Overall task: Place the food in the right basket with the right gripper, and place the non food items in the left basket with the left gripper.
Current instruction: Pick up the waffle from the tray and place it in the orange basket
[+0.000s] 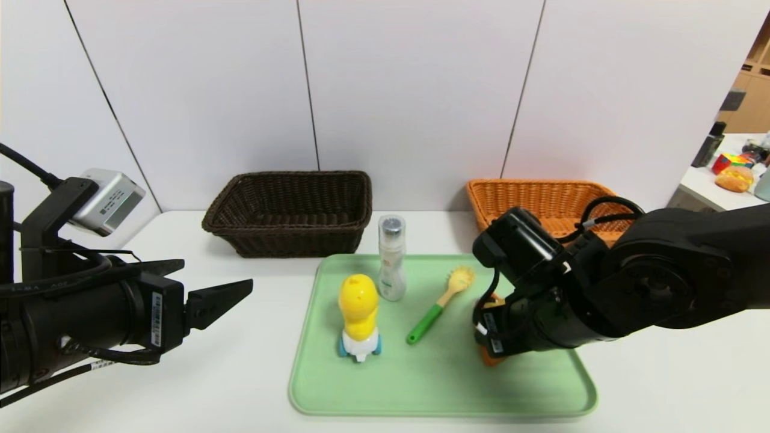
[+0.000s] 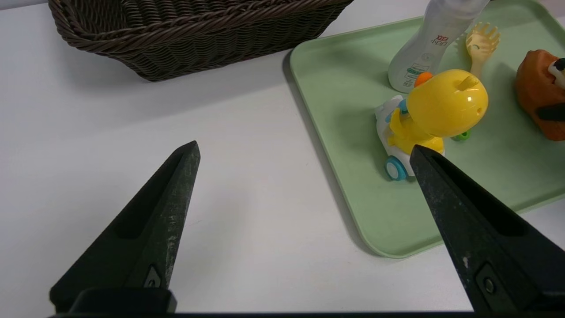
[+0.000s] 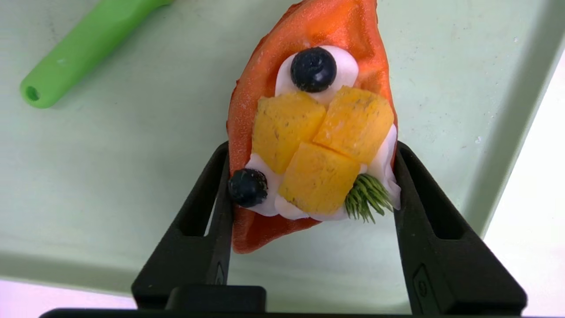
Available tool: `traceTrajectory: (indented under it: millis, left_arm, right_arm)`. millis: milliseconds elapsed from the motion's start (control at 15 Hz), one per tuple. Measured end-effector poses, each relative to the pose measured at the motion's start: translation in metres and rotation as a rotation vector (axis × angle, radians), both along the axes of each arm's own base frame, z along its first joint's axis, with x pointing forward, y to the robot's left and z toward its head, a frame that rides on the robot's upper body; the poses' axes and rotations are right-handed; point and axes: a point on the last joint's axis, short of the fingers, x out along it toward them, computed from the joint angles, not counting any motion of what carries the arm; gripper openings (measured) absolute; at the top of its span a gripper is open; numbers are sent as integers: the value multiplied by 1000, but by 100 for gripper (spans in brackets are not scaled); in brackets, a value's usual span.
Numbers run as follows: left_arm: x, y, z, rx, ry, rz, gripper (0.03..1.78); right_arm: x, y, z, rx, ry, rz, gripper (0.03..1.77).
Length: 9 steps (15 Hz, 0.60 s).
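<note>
Right tool [image 3: 311,176] is down on the green tray [image 1: 445,391], near its right-hand side, fingers pressed against both flanks of the orange pastry [image 3: 309,132] — clamped on it. The pastry's long axis runs straight away from the tool, and the fingers pinch the near half, across the short width, so the grip looks sound. The pastry seems to sit on the tray surface, though the head view is mostly blocked by the arm, so contact underneath is hard to confirm.

Key relation: the orange basket [image 1: 541,198] lies behind the right tool, toward the wall, just past the tray's far right corner. The likely move is lift, then carry back and a bit right. The right arm is bent over, wrist pitched steeply down.

Left tool [image 2: 304,190] is wide apart, holding nothing, hovering tilted downward over the table [image 1: 240,373] left of the tray. Nearest to it is the yellow toy [image 1: 359,319]; the bottle [image 1: 391,258] and the green-handled brush [image 1: 439,304] are further in. The brown basket [image 1: 289,210] is ahead of it.
</note>
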Motion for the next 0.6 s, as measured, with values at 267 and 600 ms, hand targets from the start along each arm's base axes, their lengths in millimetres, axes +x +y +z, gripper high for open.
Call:
traceTrajectory:
  millis: [267,600]
  left_arm:
    - [0,0,0,0,0,0,169]
    - [0,0,-2,4,5,0,169]
  right_arm:
    - [-6,-5,12,-6,-35,20,93]
    - [-20,-14,33,-6,-83,46,87]
